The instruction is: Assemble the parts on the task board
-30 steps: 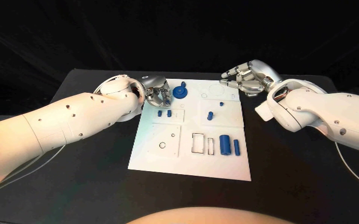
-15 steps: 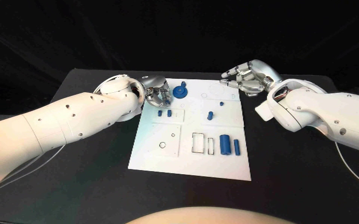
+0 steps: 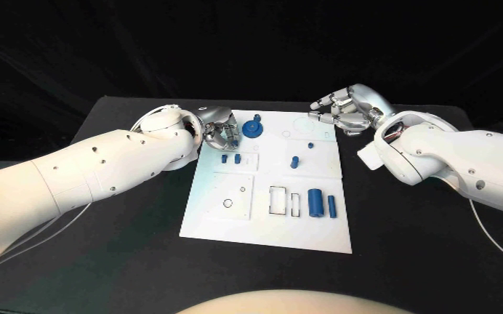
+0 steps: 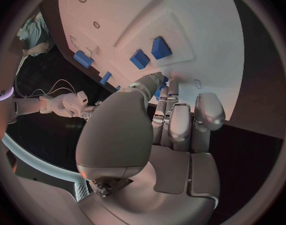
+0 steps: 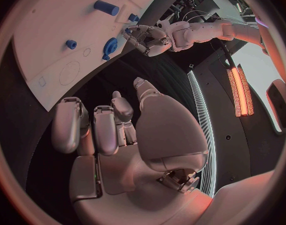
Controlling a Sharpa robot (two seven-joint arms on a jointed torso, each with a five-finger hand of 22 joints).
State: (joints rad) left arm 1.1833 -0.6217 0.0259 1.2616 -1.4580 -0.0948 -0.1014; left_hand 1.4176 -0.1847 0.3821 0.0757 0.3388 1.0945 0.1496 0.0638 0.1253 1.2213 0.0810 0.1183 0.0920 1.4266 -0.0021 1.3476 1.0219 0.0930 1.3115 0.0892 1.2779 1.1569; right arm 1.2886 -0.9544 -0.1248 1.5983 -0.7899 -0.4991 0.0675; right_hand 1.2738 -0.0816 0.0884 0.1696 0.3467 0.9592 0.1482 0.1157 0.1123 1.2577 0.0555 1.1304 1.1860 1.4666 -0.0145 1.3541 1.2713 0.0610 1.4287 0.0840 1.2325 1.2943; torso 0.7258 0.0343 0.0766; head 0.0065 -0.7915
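The white task board lies in the middle of the table. A blue gear-like part stands near its far left corner. My left hand hovers just left of that part with fingers curled, and a small blue part sits pinched between thumb and fingers. Two small blue blocks lie just below the hand. A short blue peg stands mid-board, and two long blue pieces lie at the near right. My right hand hangs over the board's far right corner, fingers curled in on nothing.
Empty outlined slots and small holes mark the board's near half. Black tabletop runs around the board on all sides, with a dark curtain behind.
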